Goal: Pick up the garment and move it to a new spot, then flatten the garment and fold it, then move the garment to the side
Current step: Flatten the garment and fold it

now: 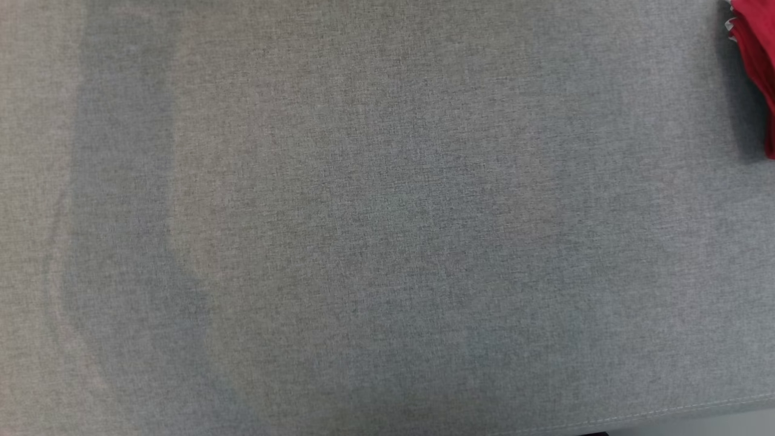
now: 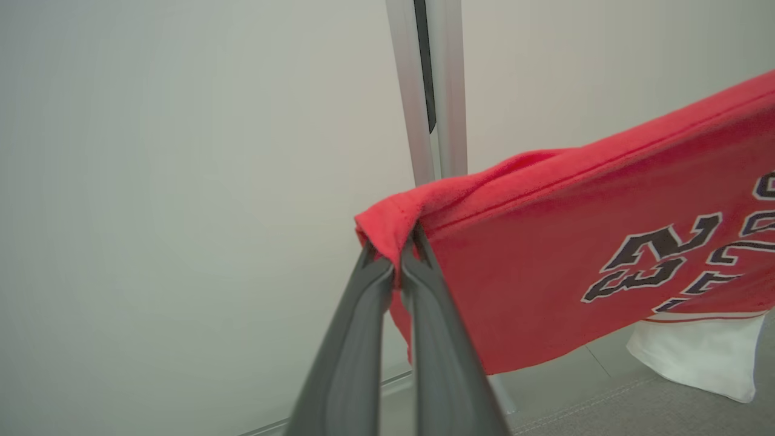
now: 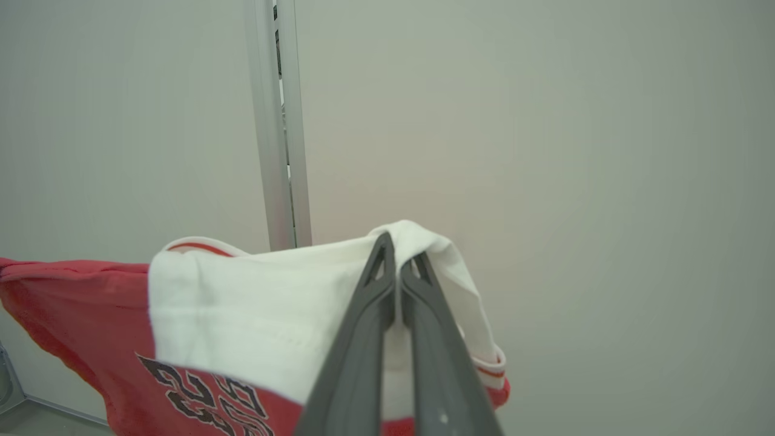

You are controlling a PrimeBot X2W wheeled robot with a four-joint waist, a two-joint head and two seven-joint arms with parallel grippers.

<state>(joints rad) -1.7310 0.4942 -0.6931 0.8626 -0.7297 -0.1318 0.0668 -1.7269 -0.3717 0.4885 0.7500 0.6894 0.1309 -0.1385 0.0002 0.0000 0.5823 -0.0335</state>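
The left gripper (image 2: 395, 251) was clamped shut on a red corner of the garment (image 2: 545, 266) — a red jersey with dark numerals and white trim — while the right gripper (image 3: 399, 260) pinched its white edge. The cloth hung between them. In the head view, a red strip showed at the upper right of the grey fabric surface (image 1: 363, 242). Behind stood a metal post (image 2: 433, 91) and a pale wall (image 2: 181, 151).

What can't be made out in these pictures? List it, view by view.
Head view: most of the garment is cut off by the right edge, leaving a red strip.
Left wrist view: its printed number runs off the right edge; the left fingers cover the pinched corner.
Right wrist view: that number is cut by the bottom edge; the right fingers hide the white fabric they grip.
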